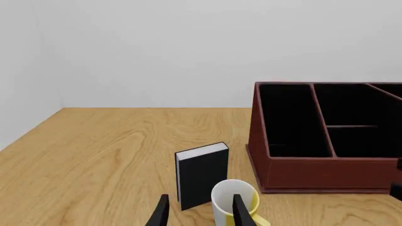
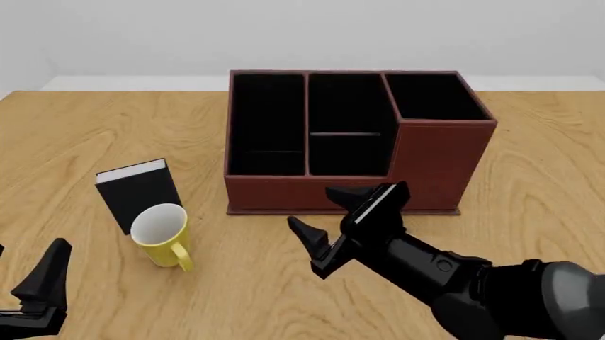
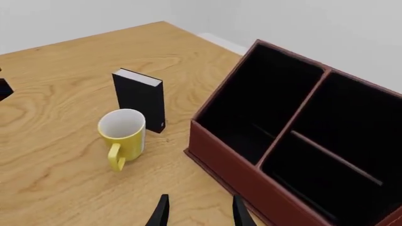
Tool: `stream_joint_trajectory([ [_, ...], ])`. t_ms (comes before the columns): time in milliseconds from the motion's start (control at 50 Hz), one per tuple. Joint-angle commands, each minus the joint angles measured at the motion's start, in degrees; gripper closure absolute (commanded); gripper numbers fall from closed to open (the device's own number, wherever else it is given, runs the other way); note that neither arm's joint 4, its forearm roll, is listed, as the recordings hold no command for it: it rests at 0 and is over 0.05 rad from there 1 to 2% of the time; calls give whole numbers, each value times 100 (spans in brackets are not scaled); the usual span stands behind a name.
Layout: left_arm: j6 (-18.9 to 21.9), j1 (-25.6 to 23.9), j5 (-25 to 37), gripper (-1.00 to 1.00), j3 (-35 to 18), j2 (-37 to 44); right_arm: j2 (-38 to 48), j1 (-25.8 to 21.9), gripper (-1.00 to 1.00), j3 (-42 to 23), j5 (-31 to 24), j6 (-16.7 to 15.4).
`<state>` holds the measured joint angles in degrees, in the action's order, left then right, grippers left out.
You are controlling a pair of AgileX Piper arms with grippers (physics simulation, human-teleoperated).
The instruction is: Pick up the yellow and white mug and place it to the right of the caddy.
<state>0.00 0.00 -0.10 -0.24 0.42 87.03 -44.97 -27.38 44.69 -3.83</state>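
The yellow and white mug (image 2: pixel 163 237) stands upright on the table, handle toward the camera, just in front of a black book. The caddy (image 2: pixel 312 195), a reddish-brown box with black compartments, sits mid-table to the mug's right. My left gripper (image 2: pixel 27 278) hangs open at the near left edge, short of the mug. In the left wrist view the mug (image 1: pixel 221 200) lies just ahead of the open left gripper (image 1: pixel 199 213). My right gripper (image 2: pixel 333 214) is open in front of the caddy's near wall, holding nothing. The right wrist view shows the mug (image 3: pixel 124 134), the caddy (image 3: pixel 232 165) and the open gripper (image 3: pixel 199 214).
A small black book (image 2: pixel 140 193) with white pages stands upright right behind the mug, also visible as the book (image 1: pixel 202 175) and the book (image 3: pixel 139 99). Bare wooden table (image 2: pixel 529 177) lies to the right of the caddy.
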Motion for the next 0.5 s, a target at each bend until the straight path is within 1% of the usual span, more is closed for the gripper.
stream_joint_trajectory([
  [20,0,0,0,-100,0,0,416,-142,-100,-235,128,23],
  [140,0,0,0,-100,0,0,652,-206,-100,-378,175,1],
  [160,0,0,0,-100,0,0,708,-249,-100,-428,174,39],
  [220,0,0,0,-100,0,0,817,-257,-100,-501,193,-38],
  [500,0,0,0,-100,0,0,1208,-378,-100,-831,218,-9],
])
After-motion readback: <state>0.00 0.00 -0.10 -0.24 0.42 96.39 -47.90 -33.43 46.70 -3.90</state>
